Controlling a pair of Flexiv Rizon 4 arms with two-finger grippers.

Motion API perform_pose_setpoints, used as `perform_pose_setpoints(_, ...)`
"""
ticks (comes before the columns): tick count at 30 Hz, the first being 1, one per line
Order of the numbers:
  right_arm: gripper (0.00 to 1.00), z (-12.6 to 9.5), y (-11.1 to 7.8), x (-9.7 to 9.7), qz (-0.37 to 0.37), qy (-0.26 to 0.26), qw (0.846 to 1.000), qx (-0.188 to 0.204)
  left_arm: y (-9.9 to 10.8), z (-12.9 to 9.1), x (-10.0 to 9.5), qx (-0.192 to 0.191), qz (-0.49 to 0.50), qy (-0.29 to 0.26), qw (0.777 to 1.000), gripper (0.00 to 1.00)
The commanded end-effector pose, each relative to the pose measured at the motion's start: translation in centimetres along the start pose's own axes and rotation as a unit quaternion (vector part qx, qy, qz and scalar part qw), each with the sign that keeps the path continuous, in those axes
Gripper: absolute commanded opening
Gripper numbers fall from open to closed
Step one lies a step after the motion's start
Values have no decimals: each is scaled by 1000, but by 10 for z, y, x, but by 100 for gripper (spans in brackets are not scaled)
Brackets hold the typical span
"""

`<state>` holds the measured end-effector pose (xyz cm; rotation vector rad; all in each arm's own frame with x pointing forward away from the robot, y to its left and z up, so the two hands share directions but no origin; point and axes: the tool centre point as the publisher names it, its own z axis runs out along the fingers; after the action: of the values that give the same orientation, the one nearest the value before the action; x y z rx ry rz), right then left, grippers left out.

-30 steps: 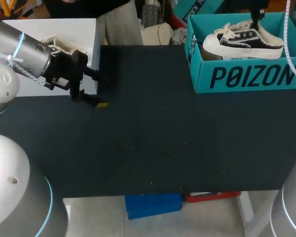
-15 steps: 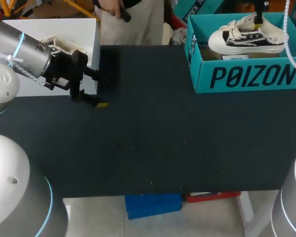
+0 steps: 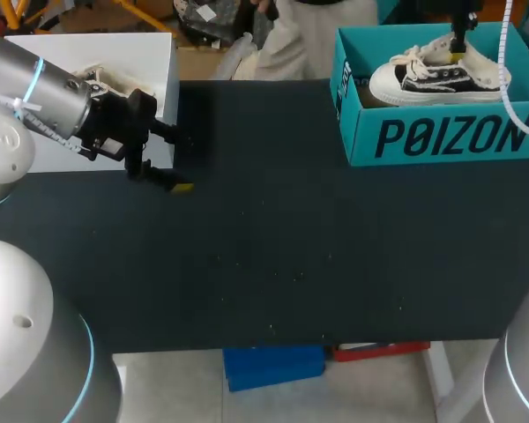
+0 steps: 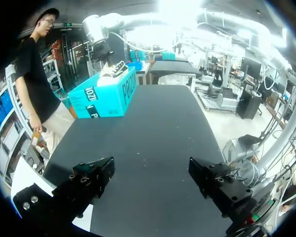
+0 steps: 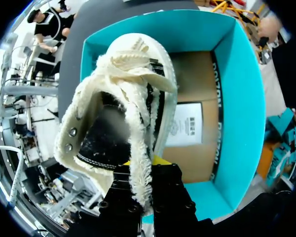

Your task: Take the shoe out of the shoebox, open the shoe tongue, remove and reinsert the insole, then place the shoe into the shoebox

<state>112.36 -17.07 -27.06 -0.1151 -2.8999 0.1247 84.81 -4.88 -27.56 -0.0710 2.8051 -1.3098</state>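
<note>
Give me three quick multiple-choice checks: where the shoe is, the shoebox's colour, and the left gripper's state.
1. Where is the shoe?
A. Flat on the table
B. Over the open shoebox, in the right gripper
C. In the left gripper

2. What colour is the shoebox?
A. Teal
B. Red
C. White

3. The left gripper is:
A. Shut on the shoe
B. Shut on an insole
C. Open, holding nothing

Answers:
1 B, the right wrist view shows its fingers pinching the fleecy heel collar above the box's floor.
2 A, its walls are teal in every view.
3 C, its fingers stand apart with only the table between them.
</note>
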Motion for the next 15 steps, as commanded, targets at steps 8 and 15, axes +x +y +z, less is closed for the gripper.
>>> perform_pose_setpoints(8,0,31,10,-12,-7,23,1000,-5,0,1,0,-2,0,-2,1000,100)
perform_pose_setpoints(15,0,52,17,-19,-17,38,999,-10,0,1,0,-2,0,-2,1000,100)
